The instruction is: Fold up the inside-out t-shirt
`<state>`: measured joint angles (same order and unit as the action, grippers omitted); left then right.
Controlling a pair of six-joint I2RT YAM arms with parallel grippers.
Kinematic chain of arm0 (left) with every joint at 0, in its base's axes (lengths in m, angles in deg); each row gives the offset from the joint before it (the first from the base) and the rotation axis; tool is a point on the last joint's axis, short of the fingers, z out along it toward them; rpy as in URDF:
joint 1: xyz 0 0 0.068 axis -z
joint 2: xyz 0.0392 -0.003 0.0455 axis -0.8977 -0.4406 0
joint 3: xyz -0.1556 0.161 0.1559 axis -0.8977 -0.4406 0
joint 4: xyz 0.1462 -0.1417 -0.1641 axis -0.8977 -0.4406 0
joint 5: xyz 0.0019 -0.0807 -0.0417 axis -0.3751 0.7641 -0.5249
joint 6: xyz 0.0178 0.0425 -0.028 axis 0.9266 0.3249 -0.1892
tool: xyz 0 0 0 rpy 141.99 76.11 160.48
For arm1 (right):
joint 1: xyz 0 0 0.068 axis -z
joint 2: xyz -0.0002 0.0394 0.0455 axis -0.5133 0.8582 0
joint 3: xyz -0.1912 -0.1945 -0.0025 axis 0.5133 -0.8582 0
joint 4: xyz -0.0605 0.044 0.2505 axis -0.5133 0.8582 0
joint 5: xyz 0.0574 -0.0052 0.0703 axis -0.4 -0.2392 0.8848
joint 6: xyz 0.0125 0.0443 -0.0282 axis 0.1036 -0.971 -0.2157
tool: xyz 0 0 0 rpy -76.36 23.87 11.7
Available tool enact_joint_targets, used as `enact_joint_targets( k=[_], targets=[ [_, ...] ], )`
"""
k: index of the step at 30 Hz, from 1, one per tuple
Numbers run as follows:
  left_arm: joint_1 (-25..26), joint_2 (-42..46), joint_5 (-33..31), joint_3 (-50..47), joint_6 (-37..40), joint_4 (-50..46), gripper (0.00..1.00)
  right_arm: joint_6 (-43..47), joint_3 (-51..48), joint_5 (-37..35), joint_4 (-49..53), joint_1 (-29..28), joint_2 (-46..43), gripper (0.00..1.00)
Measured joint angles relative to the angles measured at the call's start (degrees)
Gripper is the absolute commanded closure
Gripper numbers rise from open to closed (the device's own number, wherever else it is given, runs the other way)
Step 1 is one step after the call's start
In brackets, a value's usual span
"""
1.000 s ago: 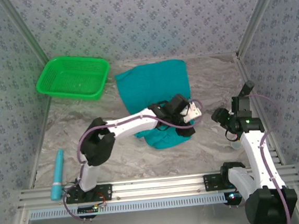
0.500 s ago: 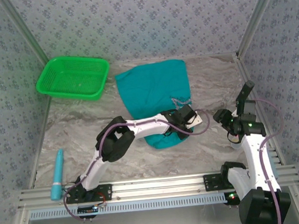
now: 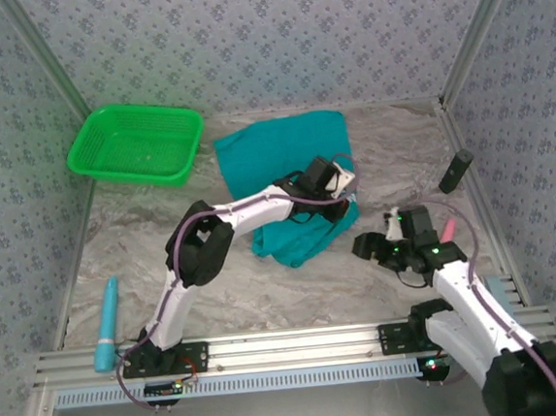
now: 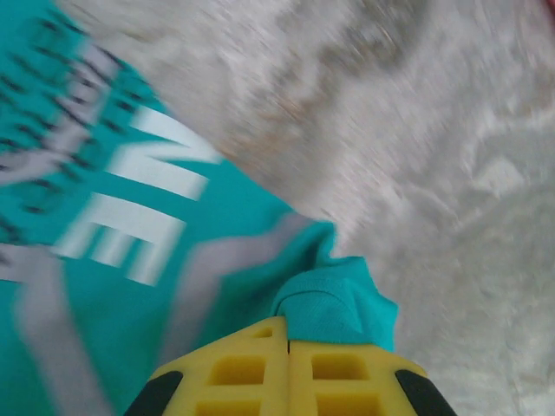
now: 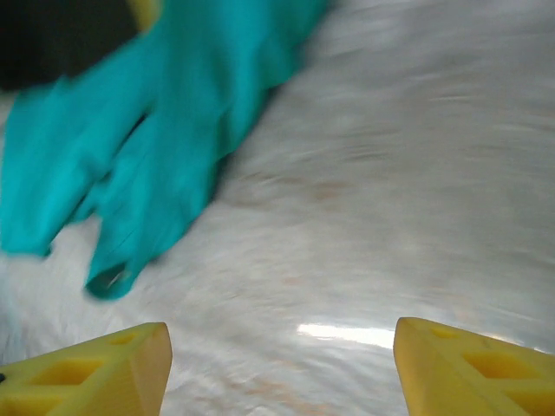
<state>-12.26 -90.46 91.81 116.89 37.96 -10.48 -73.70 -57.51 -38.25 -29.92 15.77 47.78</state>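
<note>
One small pinch is all the left gripper (image 4: 288,328) has, clamped on a bunched edge of the t-shirt (image 3: 283,154) spread beneath it. I reckon a hard tug could slip it free or drag the whole pile. The right gripper (image 5: 282,347) hangs open and empty, with the shirt just ahead. The basket (image 3: 136,142) sits well off to the left gripper's left, and nothing's blocking.

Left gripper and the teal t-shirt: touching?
Touching. Left wrist view: the left gripper is shut on a bunched fold of the t-shirt, cloth pinched between its yellow fingers.
</note>
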Motion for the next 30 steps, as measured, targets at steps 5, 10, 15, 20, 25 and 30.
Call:
enact_joint_targets(
  k=[5,10,15,20,25,30],
  targets=[
    [-0.9,0.0,1.2,2.0,-3.9,0.7,1.00,-6.8,-1.7,-6.0,-13.7,-16.5,5.7,0.29],
    [-1.0,0.0,2.1,4.2,-6.6,1.3,1.00,-10.6,-1.3,-15.1,-21.1,-25.4,13.6,0.29],
    [-2.0,-0.7,3.2,6.1,-8.3,1.4,1.00,-10.7,2.9,-19.6,-25.1,-28.4,24.7,0.31],
    [-3.1,-1.5,4.0,6.8,-9.9,1.7,1.00,-10.6,5.8,-20.5,-28.6,-28.7,32.9,0.42],
    [-3.4,-1.7,4.1,6.9,-10.3,1.8,1.00,-10.1,7.1,-22.1,-29.0,-28.7,34.4,0.96],
    [-4.7,-1.7,4.1,8.7,-10.1,0.8,1.00,-8.3,7.8,-24.6,-24.1,-28.6,29.6,1.00]
  ],
)
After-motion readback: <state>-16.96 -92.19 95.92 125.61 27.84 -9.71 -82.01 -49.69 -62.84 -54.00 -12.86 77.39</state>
